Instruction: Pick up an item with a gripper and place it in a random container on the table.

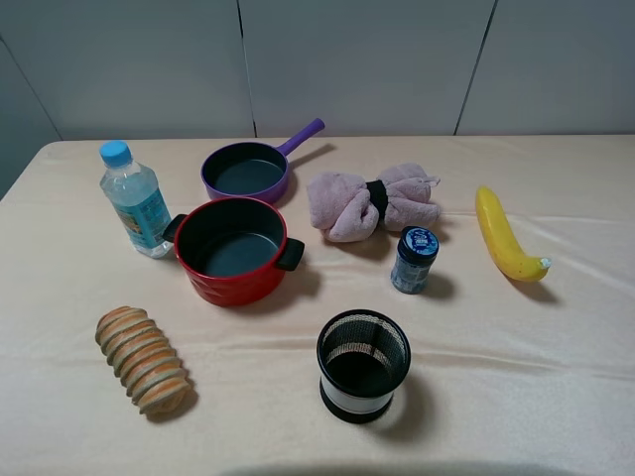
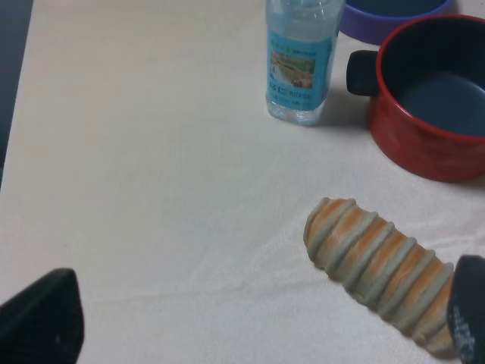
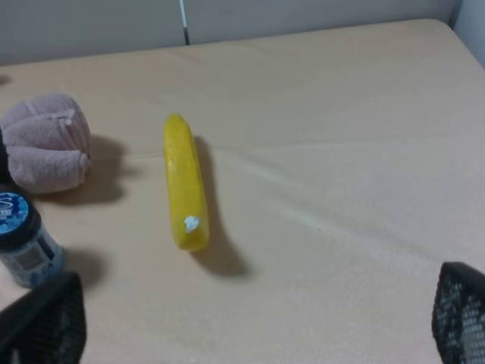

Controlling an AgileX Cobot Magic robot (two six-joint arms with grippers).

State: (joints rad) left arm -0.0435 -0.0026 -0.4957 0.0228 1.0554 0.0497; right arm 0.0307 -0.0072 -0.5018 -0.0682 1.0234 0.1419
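The jar [image 1: 414,260] stands upright on the table [image 1: 556,397] near the pot [image 1: 234,284].

We're looking at the little dark blue-grey jar [image 1: 414,260] standing upright with its blue lid on, out on the beige table [image 1: 556,357]. The red pot [image 1: 236,250] is sitting upright well apart from it, dark grey inside showing. The left gripper [image 2: 254,334] and right gripper [image 3: 254,322] are hanging over the cloth, fingers spread wide.
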